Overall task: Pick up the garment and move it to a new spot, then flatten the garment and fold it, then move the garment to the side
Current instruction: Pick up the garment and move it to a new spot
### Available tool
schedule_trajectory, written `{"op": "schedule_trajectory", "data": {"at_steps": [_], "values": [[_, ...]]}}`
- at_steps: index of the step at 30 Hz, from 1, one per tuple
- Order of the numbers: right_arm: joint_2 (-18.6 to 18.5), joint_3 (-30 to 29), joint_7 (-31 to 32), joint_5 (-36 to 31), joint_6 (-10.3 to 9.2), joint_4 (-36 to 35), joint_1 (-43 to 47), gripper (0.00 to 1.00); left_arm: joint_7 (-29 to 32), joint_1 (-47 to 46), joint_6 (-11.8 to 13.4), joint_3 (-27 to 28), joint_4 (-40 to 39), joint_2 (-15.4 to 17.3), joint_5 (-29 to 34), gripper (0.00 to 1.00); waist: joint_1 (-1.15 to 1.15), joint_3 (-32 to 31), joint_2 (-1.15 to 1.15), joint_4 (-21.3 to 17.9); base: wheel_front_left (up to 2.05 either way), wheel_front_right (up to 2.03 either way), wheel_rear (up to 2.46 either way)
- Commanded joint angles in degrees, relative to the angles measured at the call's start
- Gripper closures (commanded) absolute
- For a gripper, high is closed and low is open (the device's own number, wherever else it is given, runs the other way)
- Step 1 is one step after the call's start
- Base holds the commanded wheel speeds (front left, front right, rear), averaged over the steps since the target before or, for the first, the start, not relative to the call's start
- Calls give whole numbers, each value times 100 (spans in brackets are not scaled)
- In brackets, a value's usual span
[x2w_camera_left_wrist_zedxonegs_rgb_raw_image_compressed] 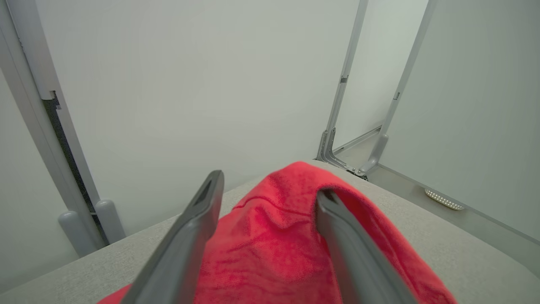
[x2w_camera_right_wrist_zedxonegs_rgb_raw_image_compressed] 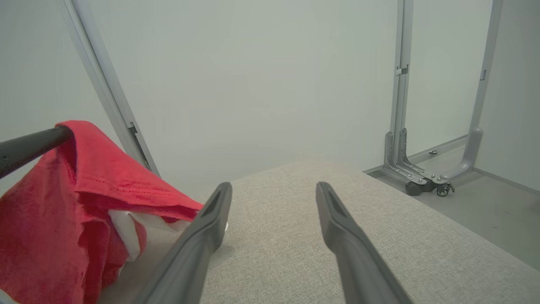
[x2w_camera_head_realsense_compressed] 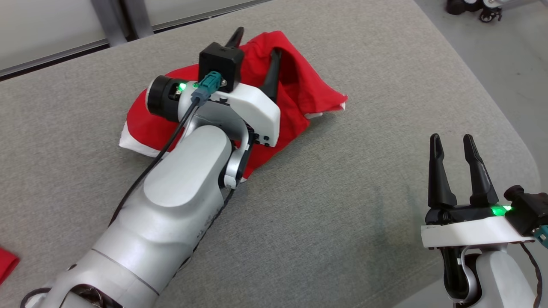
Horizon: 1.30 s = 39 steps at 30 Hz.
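— Resting near us, the right gripper [x2w_camera_head_realsense_compressed: 452, 137] has its fingers wide apart, holding nothing. And the left gripper [x2w_camera_head_realsense_compressed: 258, 40]?
— Wide apart too. The crumpled red cloth garment [x2w_camera_head_realsense_compressed: 299, 85] hangs over one finger [x2w_camera_left_wrist_zedxonegs_rgb_raw_image_compressed: 358, 253], not pinched. I think flattening comes next: grab an edge, pull it smooth.
— Underneath?
— A grey woven table top [x2w_camera_head_realsense_compressed: 342, 192], then pale walls [x2w_camera_left_wrist_zedxonegs_rgb_raw_image_compressed: 211, 84] with grey metal posts [x2w_camera_left_wrist_zedxonegs_rgb_raw_image_compressed: 344, 84]

It looks like a bare robotics lab or test cell. Blank pale partition panels [x2w_camera_right_wrist_zedxonegs_rgb_raw_image_compressed: 253, 84] on grey metal frames [x2w_camera_right_wrist_zedxonegs_rgb_raw_image_compressed: 400, 84] fill the upper wrist views, with caster wheels [x2w_camera_right_wrist_zedxonegs_rgb_raw_image_compressed: 426, 188] at middle right, a grey fabric-covered table [x2w_camera_head_realsense_compressed: 342, 214] and smooth grey floor [x2w_camera_right_wrist_zedxonegs_rgb_raw_image_compressed: 485, 211].
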Motion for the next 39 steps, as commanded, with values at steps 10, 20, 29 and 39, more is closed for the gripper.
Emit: {"op": "schedule_trajectory", "data": {"at_steps": [10,20,29,39], "values": [[-5,-158,-34,-340,17,-24,80,0,-36,-25,-795,-448,1022,25,-136,0,0,-287,0,907,0,0,0],[-9,-119,-34,-467,17,-12,164,0,629,320,-1835,-1225,1061,101,-246,0,0,-643,0,1498,0,0,0],[-8,-74,-35,-560,17,-34,465,0,-433,798,-1210,-647,545,628,-386,0,0,-977,0,1904,0,0,0],[-39,-65,-35,-627,17,-79,730,0,-705,2518,-444,466,-1230,1301,10,0,0,-1167,0,2275,0,0,0]]}}
